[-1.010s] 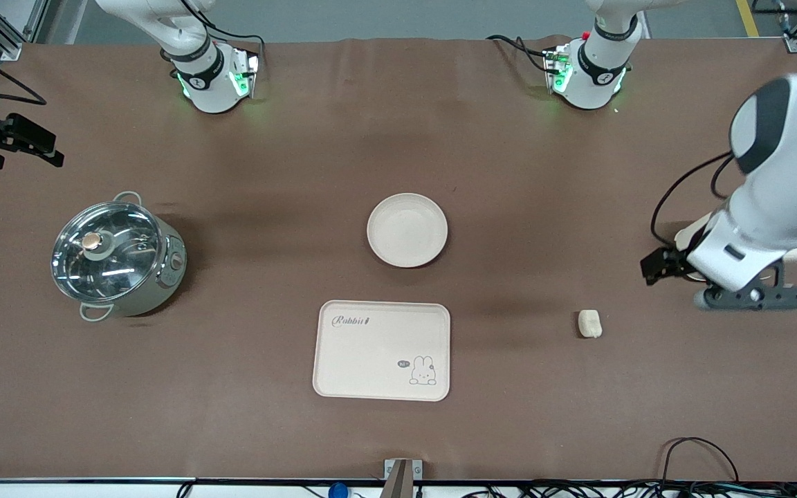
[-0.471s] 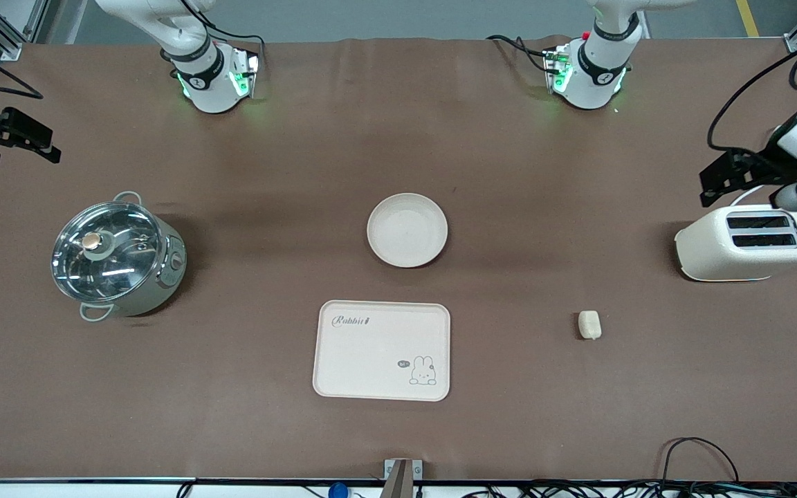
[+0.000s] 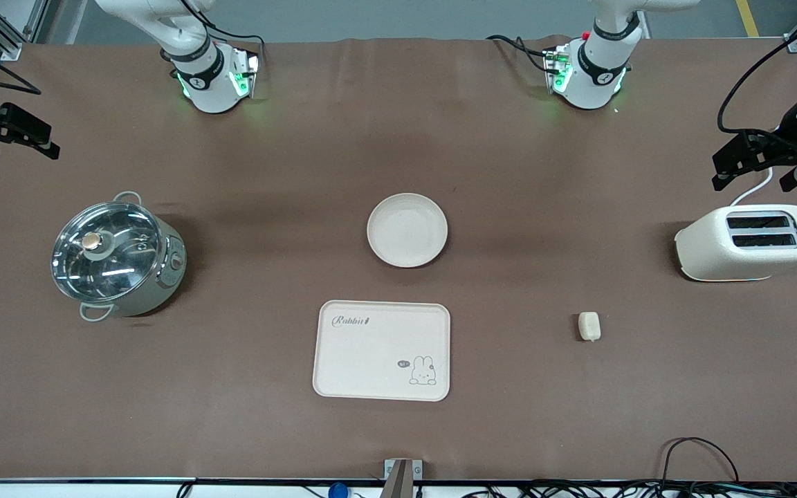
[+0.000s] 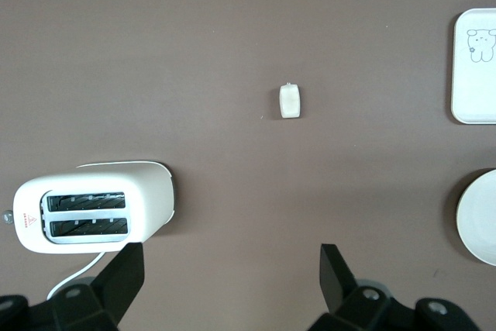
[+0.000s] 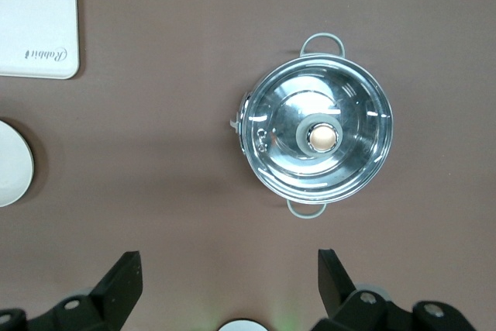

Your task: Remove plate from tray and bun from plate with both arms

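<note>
The plate [image 3: 407, 229] sits off the tray [image 3: 382, 350] and the bun [image 3: 589, 325] lies alone on the desk, so the task looks finished. Both jaws gape wide and empty: left gripper [image 3: 751, 161] above the toaster [image 3: 748, 242], right gripper [image 3: 5, 131] near the pot [image 3: 116, 254], both well apart from all three.

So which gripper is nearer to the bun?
The left. The left gripper is open above the toaster, at the bun's end of the table. The right gripper is open past the pot, at the table's right-arm end.
</note>
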You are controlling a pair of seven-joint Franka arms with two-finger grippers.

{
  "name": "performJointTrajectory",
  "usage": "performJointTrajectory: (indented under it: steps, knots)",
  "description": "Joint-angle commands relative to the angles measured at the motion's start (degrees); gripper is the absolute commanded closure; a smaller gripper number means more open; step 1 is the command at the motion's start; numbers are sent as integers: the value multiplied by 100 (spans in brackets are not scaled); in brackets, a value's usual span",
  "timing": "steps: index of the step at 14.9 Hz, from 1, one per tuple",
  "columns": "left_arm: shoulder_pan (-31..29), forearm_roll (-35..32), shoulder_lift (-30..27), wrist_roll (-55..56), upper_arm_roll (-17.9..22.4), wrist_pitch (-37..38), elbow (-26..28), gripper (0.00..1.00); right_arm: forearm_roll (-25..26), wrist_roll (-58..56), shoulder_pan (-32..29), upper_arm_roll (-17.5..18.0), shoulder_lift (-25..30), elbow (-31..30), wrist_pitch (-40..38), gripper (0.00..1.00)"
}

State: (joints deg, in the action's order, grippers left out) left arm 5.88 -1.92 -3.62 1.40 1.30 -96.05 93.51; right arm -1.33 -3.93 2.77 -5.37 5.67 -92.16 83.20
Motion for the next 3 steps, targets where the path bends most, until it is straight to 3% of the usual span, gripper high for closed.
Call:
performJointTrajectory:
  steps: [1,3]
  knots:
    - [18,61,1,-114,55,-80,-25,0,-8,86,66,19,57,119,-260,0]
    - [53,78,28,-53,55,-80,-139,0,-16,94,74,19,57,128,-270,0]
